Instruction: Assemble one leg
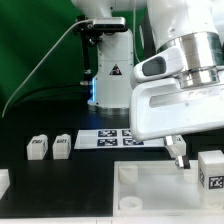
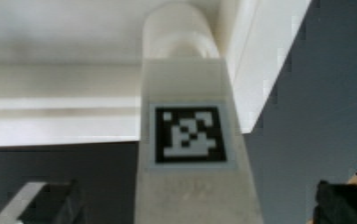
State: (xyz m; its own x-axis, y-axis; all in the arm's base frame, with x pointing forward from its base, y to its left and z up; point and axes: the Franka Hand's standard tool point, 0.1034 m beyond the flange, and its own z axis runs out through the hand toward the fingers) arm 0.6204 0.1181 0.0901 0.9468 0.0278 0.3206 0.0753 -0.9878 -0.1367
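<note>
Nearest, the white tray-like part (image 1: 165, 195), arm low over its far edge, gripper (image 1: 178, 153) pointing down, jaws open just short of a leg (image 2: 193, 130), not touching it.

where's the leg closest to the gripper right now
In the exterior view the leg stands upright at the far right, by the right corner of the white tray-like part, just right of the gripper.

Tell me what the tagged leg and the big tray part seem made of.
Leg: apparently white plastic, smooth and matte, with rounded edges; the tag looks printed or stuck on. Tray part: seemingly the same matte white plastic, judging by its moulded-looking raised corner.
</note>
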